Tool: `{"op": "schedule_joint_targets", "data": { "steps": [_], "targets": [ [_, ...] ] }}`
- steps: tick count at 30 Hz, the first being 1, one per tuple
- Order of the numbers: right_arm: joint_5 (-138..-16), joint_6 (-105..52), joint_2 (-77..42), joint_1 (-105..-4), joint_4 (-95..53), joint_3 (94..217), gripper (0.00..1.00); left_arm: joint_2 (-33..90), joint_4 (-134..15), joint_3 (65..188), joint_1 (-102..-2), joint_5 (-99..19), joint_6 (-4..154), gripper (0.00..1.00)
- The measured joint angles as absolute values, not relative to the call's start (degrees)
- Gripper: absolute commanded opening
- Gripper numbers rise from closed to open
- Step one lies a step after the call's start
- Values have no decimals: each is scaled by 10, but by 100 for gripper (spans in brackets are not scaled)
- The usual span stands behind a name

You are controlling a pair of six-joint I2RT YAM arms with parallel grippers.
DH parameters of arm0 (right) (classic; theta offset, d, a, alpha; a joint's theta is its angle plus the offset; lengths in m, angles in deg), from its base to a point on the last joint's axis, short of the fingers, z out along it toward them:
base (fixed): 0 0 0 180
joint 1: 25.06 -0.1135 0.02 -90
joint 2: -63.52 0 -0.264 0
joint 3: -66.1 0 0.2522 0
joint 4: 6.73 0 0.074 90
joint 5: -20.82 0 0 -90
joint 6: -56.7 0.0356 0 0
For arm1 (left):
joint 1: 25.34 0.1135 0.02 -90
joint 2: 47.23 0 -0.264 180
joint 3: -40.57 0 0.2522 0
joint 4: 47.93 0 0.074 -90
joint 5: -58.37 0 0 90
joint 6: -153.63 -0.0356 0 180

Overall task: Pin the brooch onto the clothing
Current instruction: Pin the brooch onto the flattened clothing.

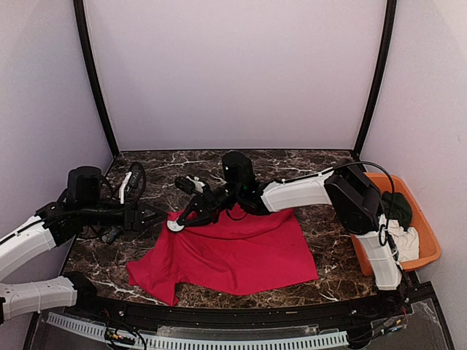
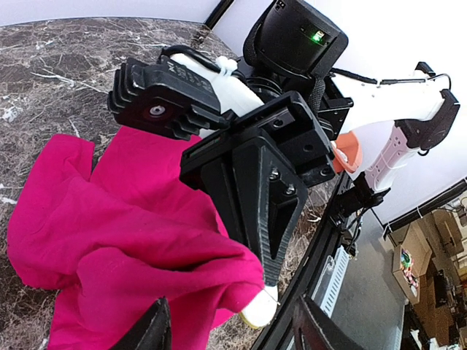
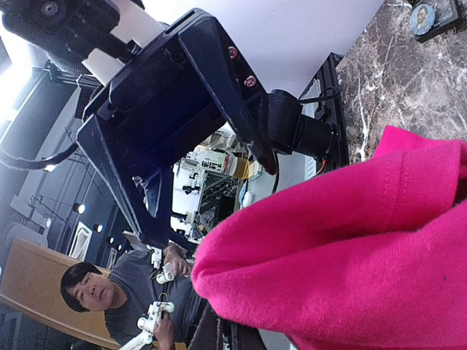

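Note:
The red T-shirt [image 1: 233, 251] lies spread on the marble table. My right gripper [image 1: 180, 221] reaches left across it and is shut on a round white brooch [image 1: 174, 225] with a yellow rim, at the shirt's raised left edge. In the left wrist view the brooch [image 2: 261, 306] sits at the right gripper's fingertips [image 2: 272, 271], pressed against a lifted fold of shirt [image 2: 146, 248], its thin pin showing. My left gripper [image 2: 233, 332] is open, its jaws either side of the fold and brooch. In the right wrist view the shirt fold [image 3: 343, 248] hides my right fingers.
An orange bin [image 1: 426, 251] at the right edge holds a dark green garment [image 1: 398, 208] and a white cloth [image 1: 405, 240]. Black frame posts [image 1: 95, 80] stand at the back corners.

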State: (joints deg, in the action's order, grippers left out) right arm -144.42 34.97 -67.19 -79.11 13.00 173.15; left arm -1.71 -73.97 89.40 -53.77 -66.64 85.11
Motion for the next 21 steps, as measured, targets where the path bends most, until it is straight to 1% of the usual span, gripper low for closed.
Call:
{"op": "schedule_joint_targets", "data": {
  "steps": [5,11,21],
  "targets": [
    [-1444,342,-672,-791,120,1732,0,-12,-708,880,-524,-704,869,53],
    [-1444,331,-672,-791,102,1732,0,27,-688,880,-522,-744,873,50],
    [-1444,323,-672,-791,85,1734,0,36,-688,876,-522,-758,868,48]
  ]
}}
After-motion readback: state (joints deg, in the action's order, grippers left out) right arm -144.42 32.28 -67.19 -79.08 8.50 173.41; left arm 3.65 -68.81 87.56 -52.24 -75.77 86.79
